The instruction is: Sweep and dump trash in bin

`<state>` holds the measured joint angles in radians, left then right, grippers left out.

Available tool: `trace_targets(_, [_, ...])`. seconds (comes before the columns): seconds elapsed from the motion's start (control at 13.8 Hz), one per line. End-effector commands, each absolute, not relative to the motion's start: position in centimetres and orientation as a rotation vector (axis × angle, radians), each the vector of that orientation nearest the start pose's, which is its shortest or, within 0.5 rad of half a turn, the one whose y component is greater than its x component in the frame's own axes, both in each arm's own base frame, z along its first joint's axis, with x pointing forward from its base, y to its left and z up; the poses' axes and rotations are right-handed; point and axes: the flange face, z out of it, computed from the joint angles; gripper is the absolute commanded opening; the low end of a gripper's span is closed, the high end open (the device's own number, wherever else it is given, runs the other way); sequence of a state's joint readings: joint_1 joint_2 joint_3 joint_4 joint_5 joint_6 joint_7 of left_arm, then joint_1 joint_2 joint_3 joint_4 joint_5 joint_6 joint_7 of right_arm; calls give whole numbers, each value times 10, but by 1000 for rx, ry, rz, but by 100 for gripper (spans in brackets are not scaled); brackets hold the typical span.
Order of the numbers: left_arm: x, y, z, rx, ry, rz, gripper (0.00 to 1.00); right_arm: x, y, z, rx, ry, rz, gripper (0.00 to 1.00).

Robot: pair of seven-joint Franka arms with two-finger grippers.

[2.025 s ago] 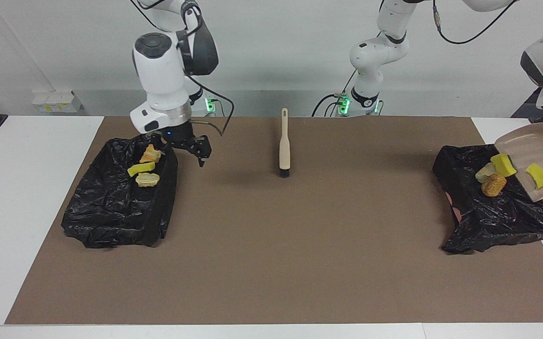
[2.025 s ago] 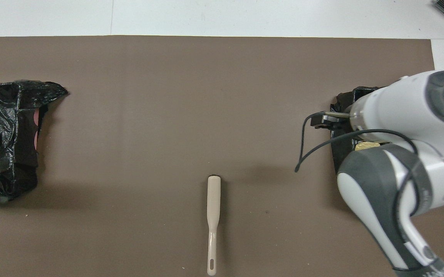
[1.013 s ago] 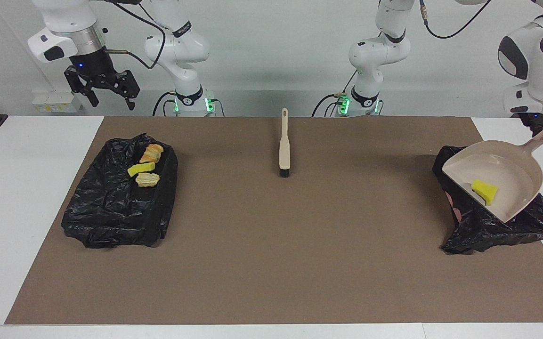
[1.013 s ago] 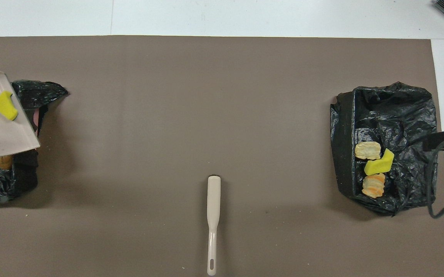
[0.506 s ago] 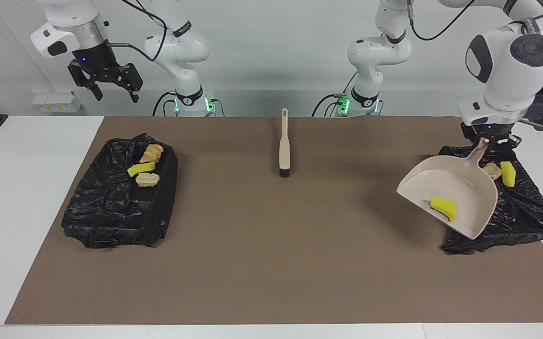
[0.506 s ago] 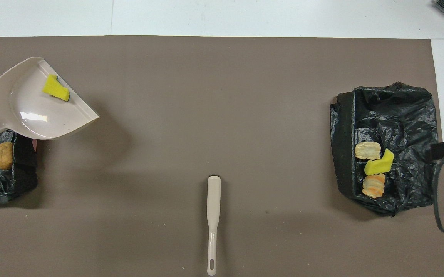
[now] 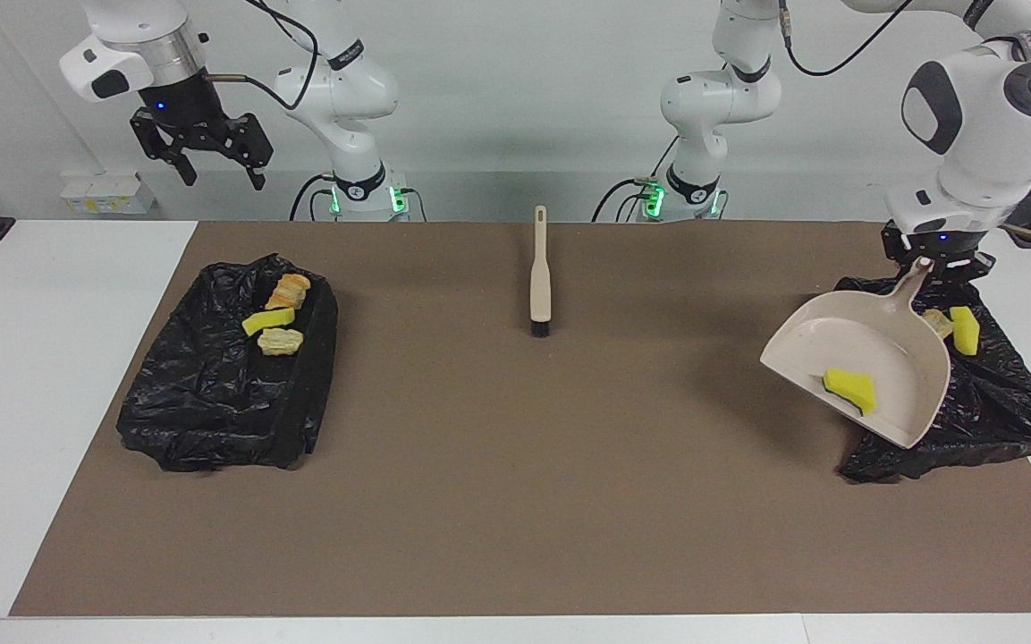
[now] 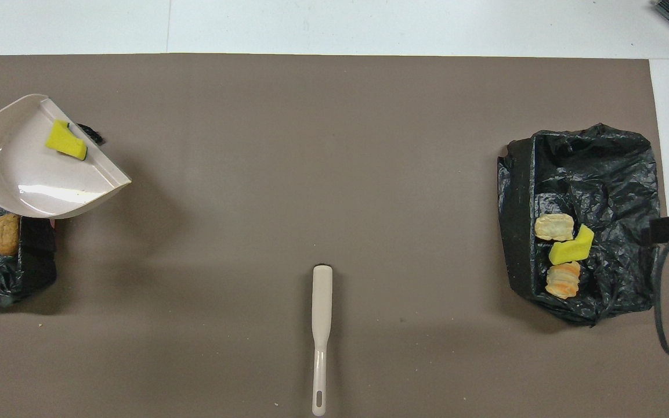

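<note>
Your left gripper (image 7: 933, 266) has its fingers pinched tight on the handle of the beige dustpan (image 7: 891, 344), holding it in the air over the edge of the black-lined bin at the left arm's end of the table (image 7: 1007, 411); the handle points up toward the robots and the wide lip tilts down toward the mat's middle. You see one bright yellow sponge wedge with a dark underside (image 7: 850, 390) lying in the pan near its lip, long axis along that lip. In that bin you find a second yellow wedge (image 7: 965, 329) standing on end beside a pale beige lump (image 7: 933, 324), the latter partly hidden by the pan; the overhead view adds an orange-brown chunk (image 8: 6, 234). Your right gripper (image 7: 214, 161) hangs high near the right arm's end, fingers spread wide and empty. Below it, the other black-lined bin (image 7: 211, 402) holds a row of three: orange-brown chunk (image 7: 288, 291), yellow wedge (image 7: 267, 321), pale beige lump (image 7: 281, 341). The beige-handled brush (image 7: 539, 273) lies mid-mat, bristles pointing away from the robots.
</note>
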<state>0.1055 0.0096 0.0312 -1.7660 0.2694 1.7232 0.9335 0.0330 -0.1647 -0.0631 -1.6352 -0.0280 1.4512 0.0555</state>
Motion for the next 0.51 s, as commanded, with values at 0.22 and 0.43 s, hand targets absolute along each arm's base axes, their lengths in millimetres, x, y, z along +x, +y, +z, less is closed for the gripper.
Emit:
trace_targets(0.22, [525, 229, 562, -2459, 1472, 251, 0, 486, -22, 672, -3140, 116, 37, 100])
trace_targets(0.43, [533, 255, 584, -2187, 1566, 468, 0, 486, -21, 671, -3140, 116, 41, 100])
